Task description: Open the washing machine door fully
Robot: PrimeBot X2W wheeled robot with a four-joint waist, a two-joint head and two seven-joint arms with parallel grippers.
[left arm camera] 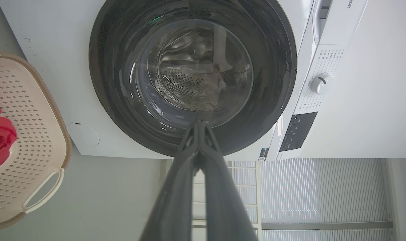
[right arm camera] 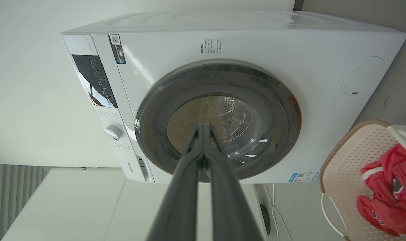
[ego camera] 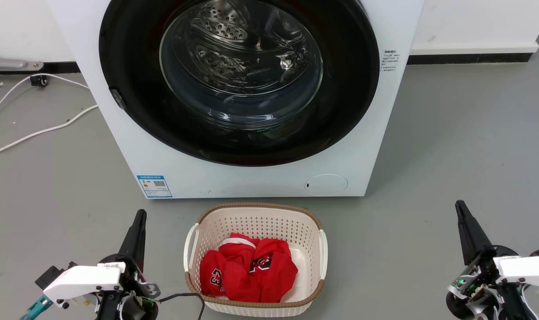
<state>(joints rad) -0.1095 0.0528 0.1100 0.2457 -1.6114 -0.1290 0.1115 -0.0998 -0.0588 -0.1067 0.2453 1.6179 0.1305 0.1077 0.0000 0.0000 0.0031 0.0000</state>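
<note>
— At far left, white cables loose on the grey floor. Then the left gripper, low, fingers pressed together on nothing, pointed at the machine.
— Parked, by the look of it. And centre?
— The washing machine door, flush with the white washing machine, shut; glass bowl bulging inward. A small grey catch on its left rim, probably the place to pull.
— Hence hinged on the right, presumably. Below?
— A laundry basket just before the machine, red garment inside, likely waiting for loading. Sits in the door's swing path? Hard to tell.
— Farther right?
— A round white flap low on the front, then the right gripper, likewise closed and empty, well apart from the door.
— So nothing begun yet. Both held back, leaving room for a reach.
</note>
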